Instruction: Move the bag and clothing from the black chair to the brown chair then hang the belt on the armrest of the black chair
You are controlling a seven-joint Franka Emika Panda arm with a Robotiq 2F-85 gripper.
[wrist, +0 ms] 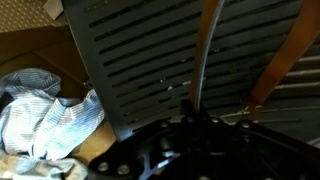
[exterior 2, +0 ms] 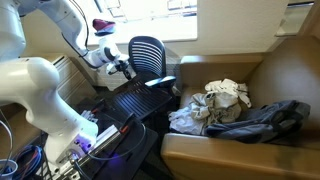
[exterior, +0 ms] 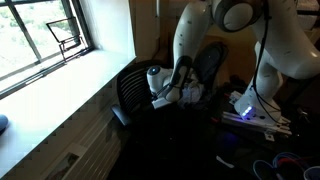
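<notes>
Where the wrist view begins, the jaws are pressed together, apparently pinching the belt (wrist: 207,50). Its tan strap runs lengthwise straight away from them across the ribbed seat of the black chair (wrist: 140,60), and a second strand slants off alongside. Farther off, in an exterior view, the clothing (exterior 2: 225,97) and dark bag (exterior 2: 265,122) lie on the brown chair (exterior 2: 290,75); the armrest's bearing from the jaws cannot be told.

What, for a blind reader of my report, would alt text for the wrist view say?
A tan belt hangs in two strands above the slatted seat of the black chair, one strand running down into the shut gripper at the bottom edge. Pale blue-and-white clothing lies crumpled at lower left.
</notes>
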